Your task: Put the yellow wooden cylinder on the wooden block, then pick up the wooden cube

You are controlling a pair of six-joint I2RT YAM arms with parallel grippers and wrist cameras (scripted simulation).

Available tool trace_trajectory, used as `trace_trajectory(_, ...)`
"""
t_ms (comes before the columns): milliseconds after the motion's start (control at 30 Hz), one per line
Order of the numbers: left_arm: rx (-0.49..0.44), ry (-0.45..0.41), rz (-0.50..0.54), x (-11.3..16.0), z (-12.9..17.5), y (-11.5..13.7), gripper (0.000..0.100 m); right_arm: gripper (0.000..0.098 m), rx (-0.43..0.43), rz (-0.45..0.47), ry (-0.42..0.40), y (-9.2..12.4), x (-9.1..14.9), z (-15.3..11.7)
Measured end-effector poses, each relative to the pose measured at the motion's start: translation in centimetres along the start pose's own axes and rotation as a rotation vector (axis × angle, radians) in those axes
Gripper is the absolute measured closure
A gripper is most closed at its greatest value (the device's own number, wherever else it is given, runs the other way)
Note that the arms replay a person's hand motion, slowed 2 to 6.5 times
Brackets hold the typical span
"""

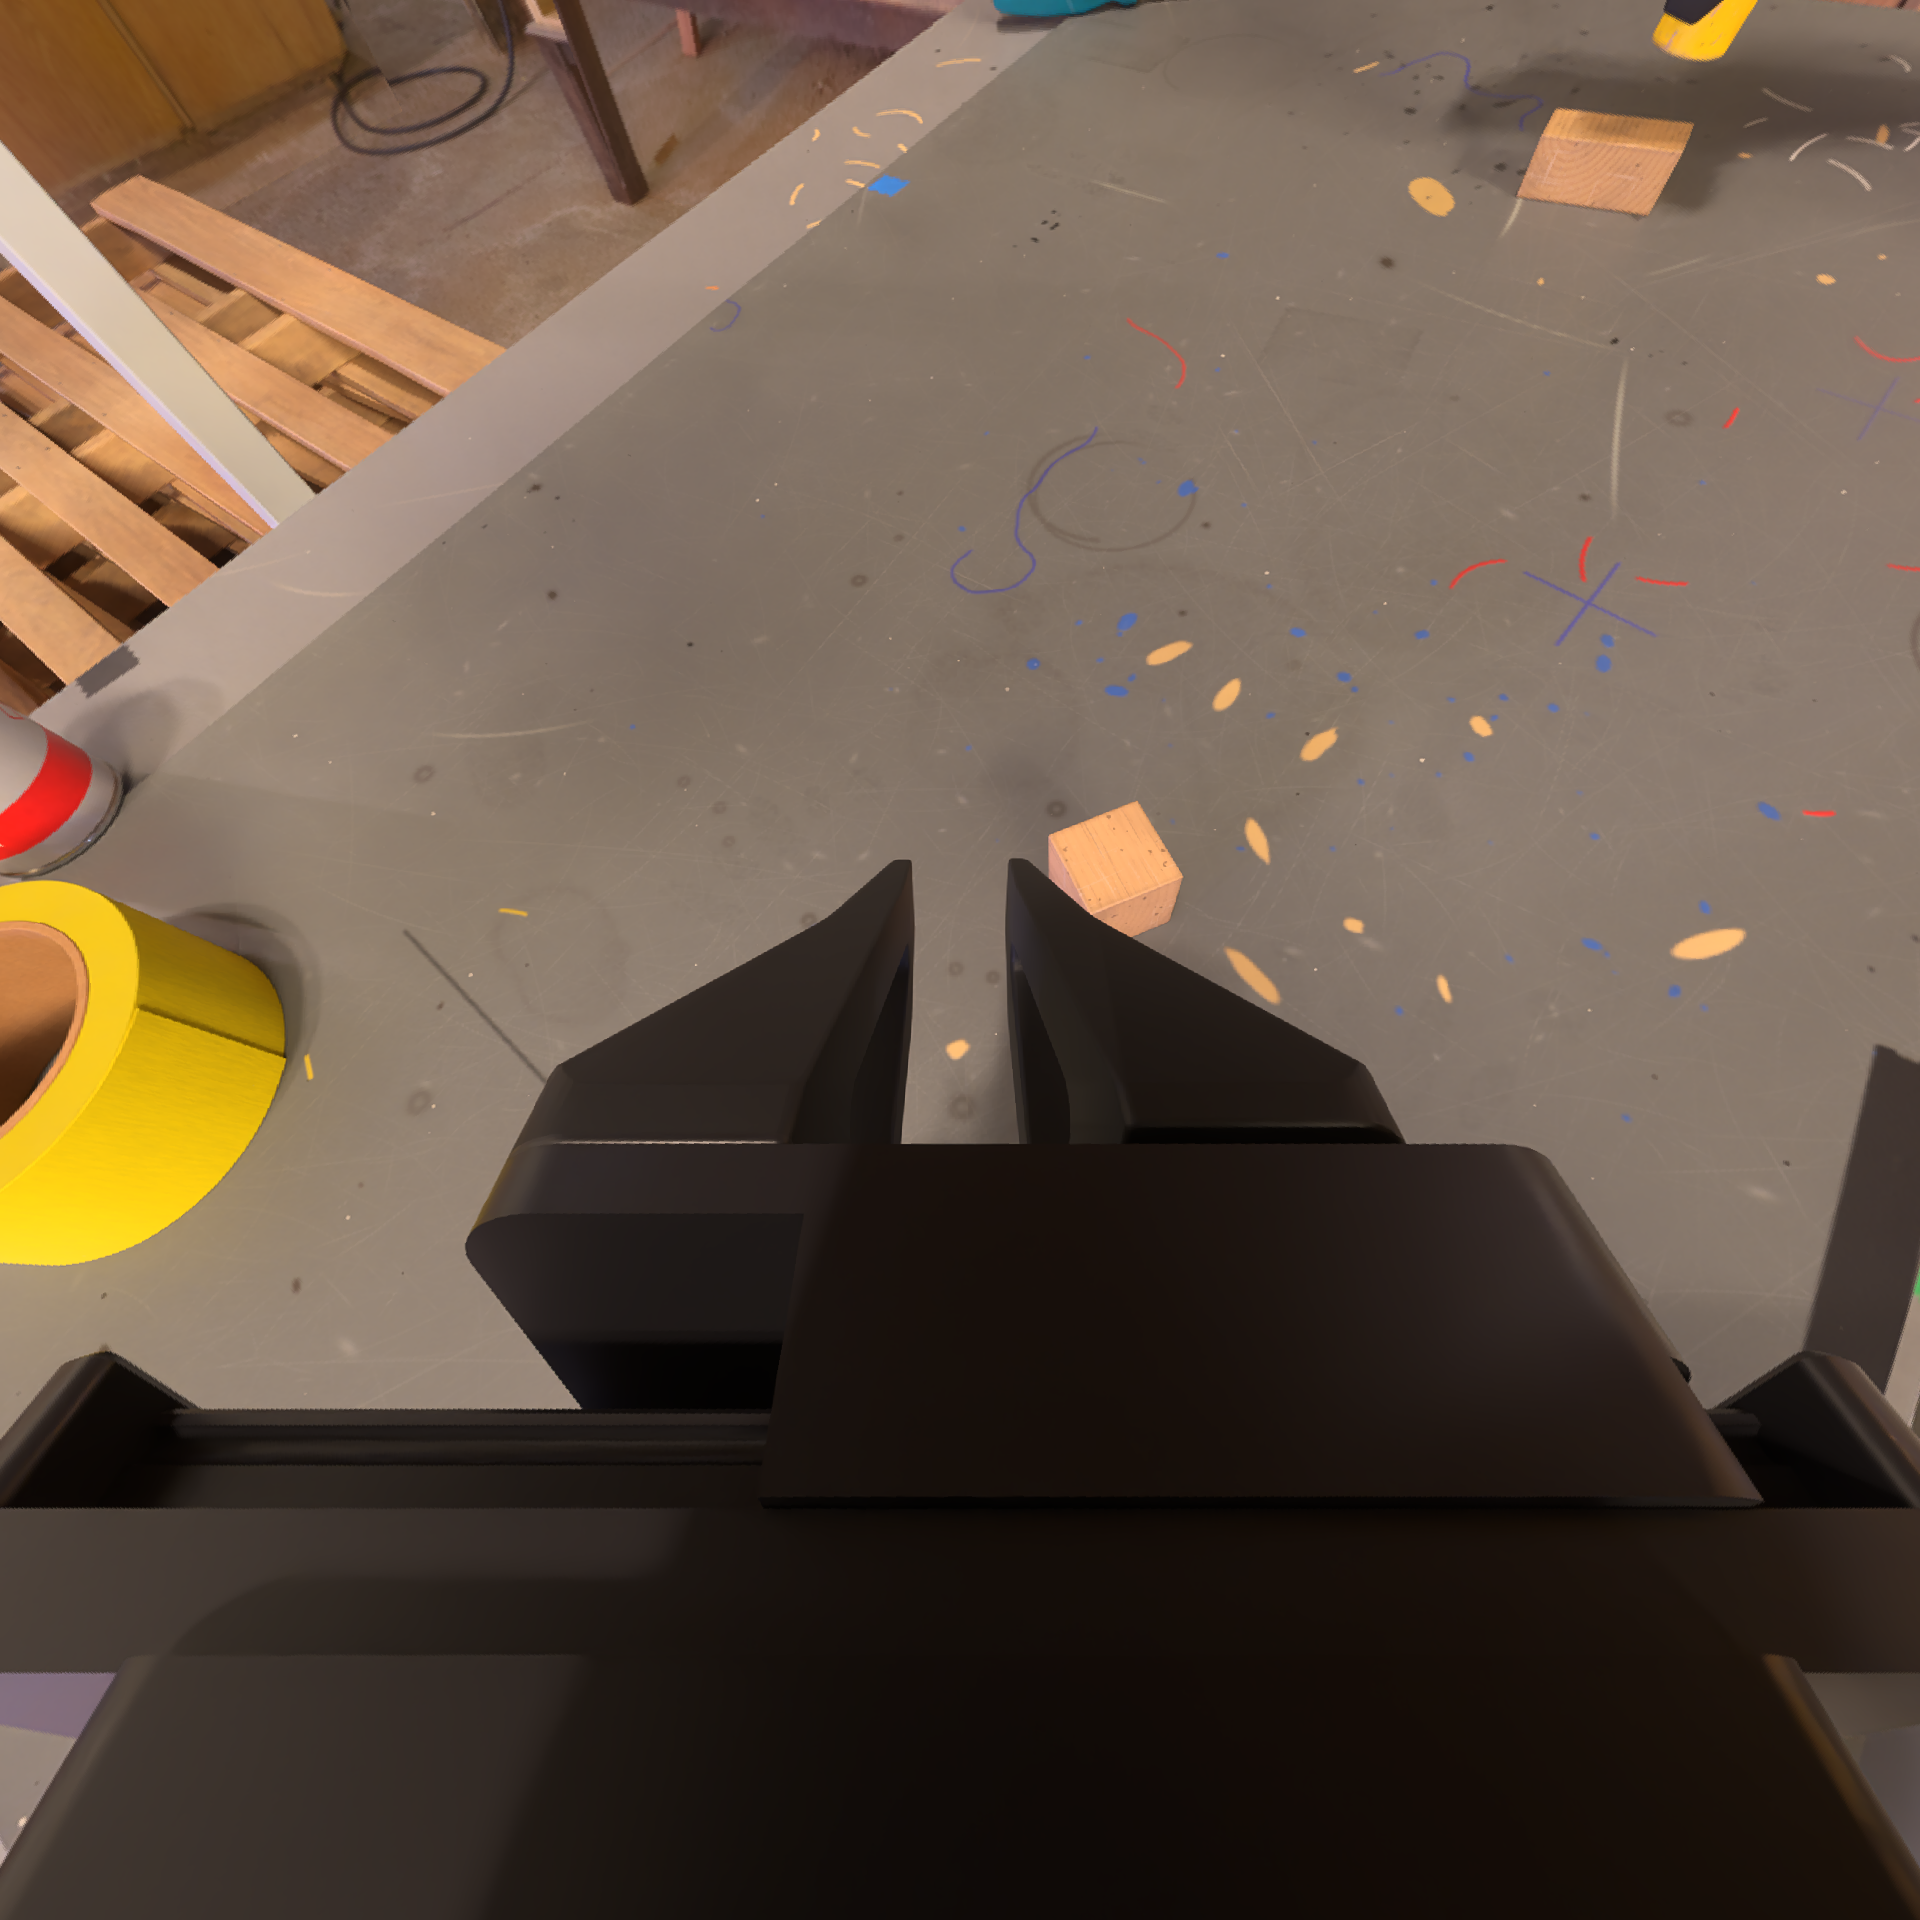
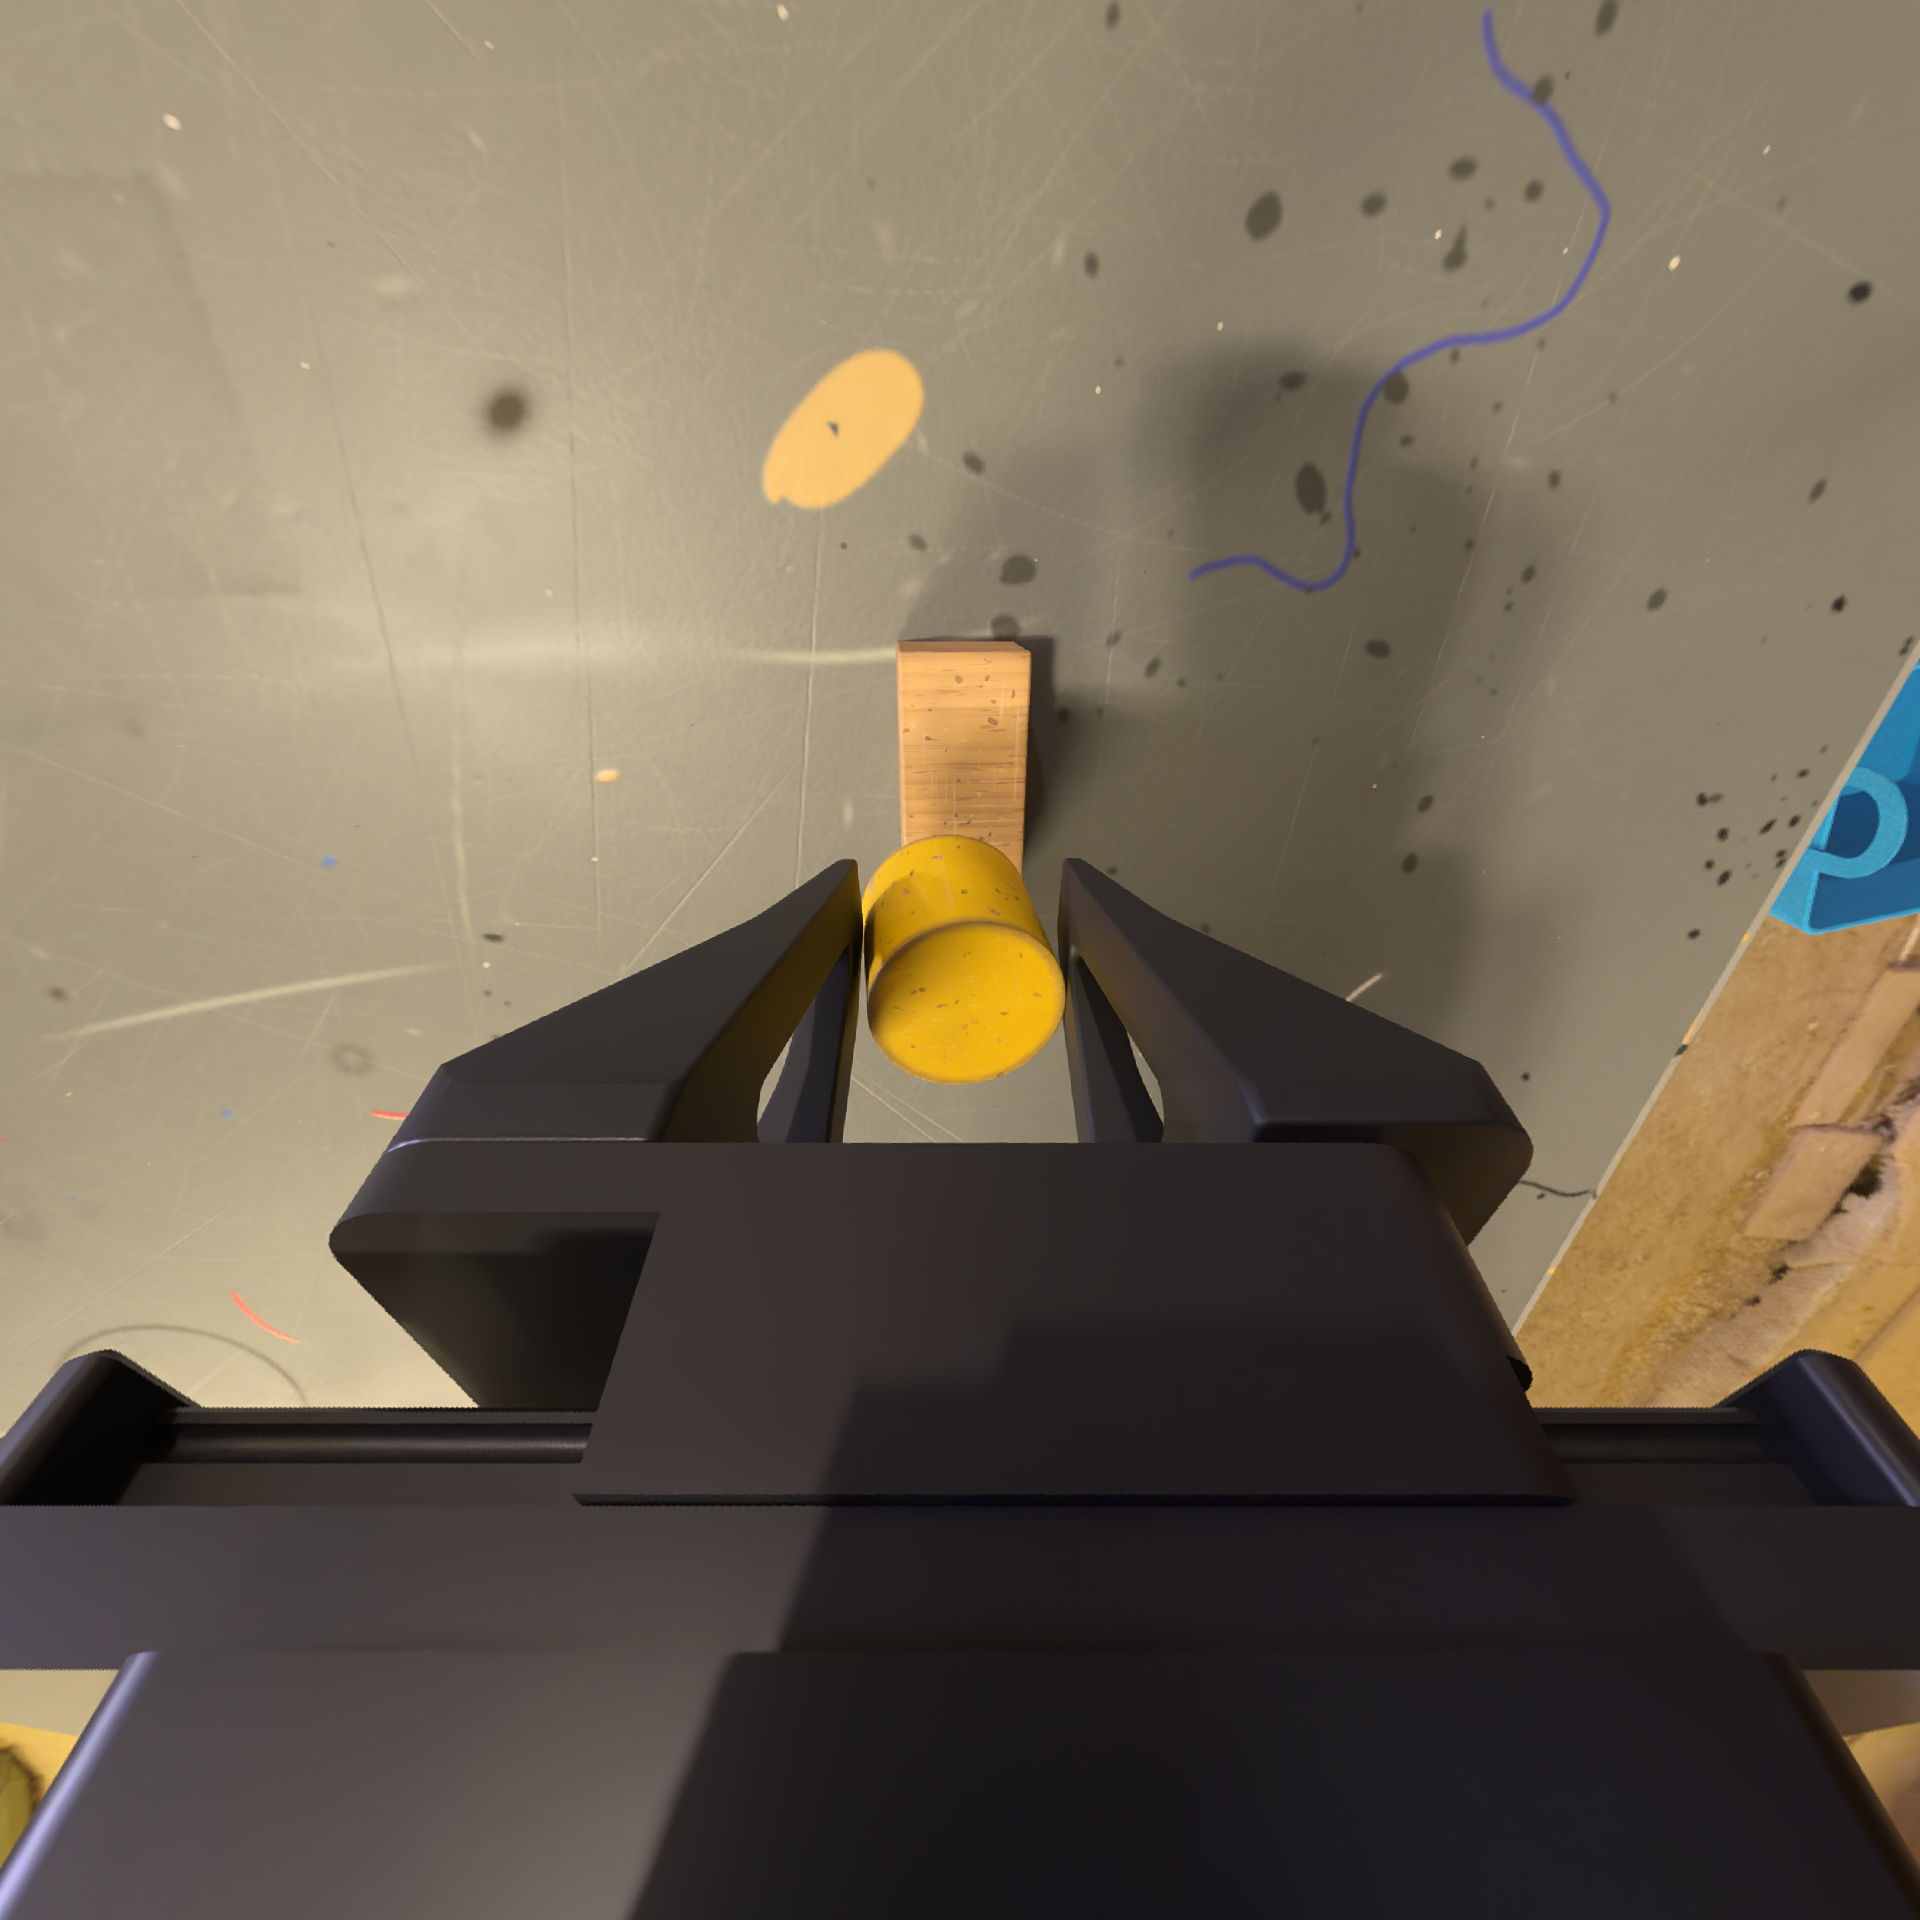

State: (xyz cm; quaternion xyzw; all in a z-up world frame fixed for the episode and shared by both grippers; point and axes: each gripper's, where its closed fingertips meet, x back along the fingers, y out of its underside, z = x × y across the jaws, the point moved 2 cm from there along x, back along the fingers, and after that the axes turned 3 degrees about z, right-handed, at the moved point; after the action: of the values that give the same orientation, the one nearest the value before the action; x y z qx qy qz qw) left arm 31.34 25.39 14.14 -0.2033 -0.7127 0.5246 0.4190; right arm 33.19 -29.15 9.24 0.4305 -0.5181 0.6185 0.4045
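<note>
My right gripper (image 2: 961, 875) is shut on the yellow wooden cylinder (image 2: 961, 961) and holds it in the air. The wooden block (image 2: 964, 748) lies on the grey table just beyond and below the cylinder. In the left wrist view the cylinder (image 1: 1704, 26) hangs at the top right edge, above and behind the block (image 1: 1605, 161). The small wooden cube (image 1: 1114, 868) sits on the table just right of my left gripper (image 1: 960, 875), partly hidden by the right finger. The left gripper's jaws are nearly together and hold nothing.
A yellow tape roll (image 1: 135, 1070) and a red-and-white can (image 1: 42, 800) stand at the table's left edge. A blue plastic part (image 2: 1860, 862) lies at the table's right edge. The grey table (image 1: 727, 623) carries paint marks; wooden planks lie on the floor beyond its left edge.
</note>
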Motion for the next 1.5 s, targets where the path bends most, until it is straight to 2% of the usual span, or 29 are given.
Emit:
trace_trajectory(267,0.013,0.001,-0.022,-0.5,-0.1,0.6,0.085,0.0658,-0.007,-0.031,-0.014,0.5,-1.9,0.4)
trace_trajectory(467,0.017,0.004,-0.041,-0.9,-0.1,1.1,0.085,0.0653,-0.015,0.003,-0.02,0.2,-2.8,0.5)
trace_trajectory(533,0.016,0.003,-0.045,-1.0,-0.1,1.1,0.085,0.0567,-0.014,0.015,-0.014,0.2,-2.9,0.6)
trace_trajectory(667,0.015,0.002,-0.05,-1.1,-0.1,1.2,0.085,0.0174,-0.009,0.04,-0.016,-0.1,-2.3,0.8)
trace_trajectory(733,0.015,0.003,-0.052,-1.2,-0.1,1.3,0.085,0.0088,-0.002,0.059,-0.019,-0.5,-1.8,0.9)
trace_trajectory(800,0.015,0.003,-0.053,-1.3,-0.1,1.3,0.085,0.0117,0.006,0.082,-0.02,-0.9,-1.0,0.9)
trace_trajectory(867,0.017,0.003,-0.054,-1.3,-0.1,1.3,0.085,0.0239,0.02,0.107,-0.02,-1.4,-0.1,0.8)
trace_trajectory(933,0.019,0.004,-0.055,-1.4,-0.1,1.4,0.085,0.0291,0.043,0.132,-0.02,-2.0,1.0,0.4)
trace_trajectory(1033,0.023,0.008,-0.055,-1.5,-0.1,1.4,0.085,0.0222,0.092,0.159,-0.011,-2.9,2.7,-0.6)
trace_trajectory(1233,0.021,0.016,-0.057,-1.7,0.1,1.4,0.085,0.0193,0.212,0.204,0.022,-4.4,6.0,-3.8)
trace_trajectory(1367,0.019,0.017,-0.056,-1.8,0.2,1.3,0.085,0.0193,0.304,0.245,0.009,-5.5,8.1,-7.5)
trace_trajectory(1500,0.022,0.01,-0.045,-1.7,0.3,1.0,0.085,0.0194,0.401,0.308,-0.041,-6.3,9.6,-12.5)
